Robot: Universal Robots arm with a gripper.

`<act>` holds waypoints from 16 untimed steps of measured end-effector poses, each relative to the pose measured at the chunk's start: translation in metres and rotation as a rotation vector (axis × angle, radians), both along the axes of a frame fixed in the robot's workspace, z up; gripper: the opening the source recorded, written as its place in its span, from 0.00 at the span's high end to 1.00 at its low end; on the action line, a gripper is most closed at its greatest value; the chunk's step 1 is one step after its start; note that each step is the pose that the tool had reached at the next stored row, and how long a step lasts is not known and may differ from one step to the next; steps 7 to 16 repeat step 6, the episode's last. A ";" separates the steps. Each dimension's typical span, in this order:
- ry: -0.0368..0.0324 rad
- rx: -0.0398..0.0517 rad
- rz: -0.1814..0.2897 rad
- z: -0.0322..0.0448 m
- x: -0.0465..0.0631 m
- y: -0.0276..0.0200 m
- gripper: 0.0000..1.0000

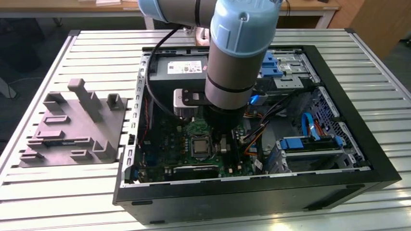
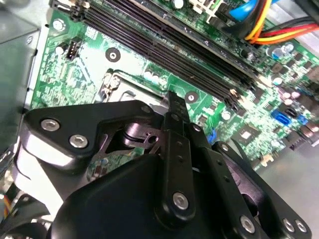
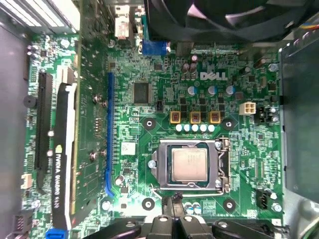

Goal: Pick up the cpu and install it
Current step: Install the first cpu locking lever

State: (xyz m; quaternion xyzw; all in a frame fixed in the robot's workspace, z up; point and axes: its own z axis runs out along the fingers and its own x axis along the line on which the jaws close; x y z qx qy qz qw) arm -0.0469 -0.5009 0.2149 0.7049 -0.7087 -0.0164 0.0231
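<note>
The arm (image 1: 234, 53) hangs straight down into the open computer case (image 1: 257, 192), its wrist over the middle of the green motherboard (image 1: 168, 144) in the exterior view. And there is the cpu (image 3: 190, 165) in the first wrist view: a silvery square lying flat, metal top facing up at the camera, seated inside the dark metal-framed socket (image 3: 191, 164), the frame running around all 4 of its edges. Being square, it has no real long axis; its edges line up squarely with the socket frame and with the board's own edges, no tilt showing. The gripper (image 3: 174, 219) sits just beyond the socket's near edge, at about 6 o'clock from the cpu, its 2 black fingers (image 3: 165, 225) pressed together with no gap between them and nothing held. The tips stand close to the socket frame, clear of the chip itself. In the second wrist view the gripper (image 2: 172, 99) shows from behind, black linkage and bolts up close, its tip pointing down at the board beside the long black memory slots (image 2: 164, 45). Back in the first wrist view, a blue slot (image 3: 108, 134) and a black card (image 3: 65, 149) lie at 9 o'clock from the cpu. In the exterior view a grey moulded tray (image 1: 70, 130) rests on the slatted table (image 1: 64, 197) at 9 o'clock from the case.
</note>
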 end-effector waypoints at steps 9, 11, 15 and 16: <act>0.0000 0.0001 0.000 0.0036 0.000 0.0000 0.89; 0.0000 0.0001 0.000 0.0036 0.000 0.0000 0.89; 0.0000 0.0001 0.000 0.0036 0.000 0.0000 0.89; 0.0000 0.0001 0.000 0.0036 0.000 0.0000 0.89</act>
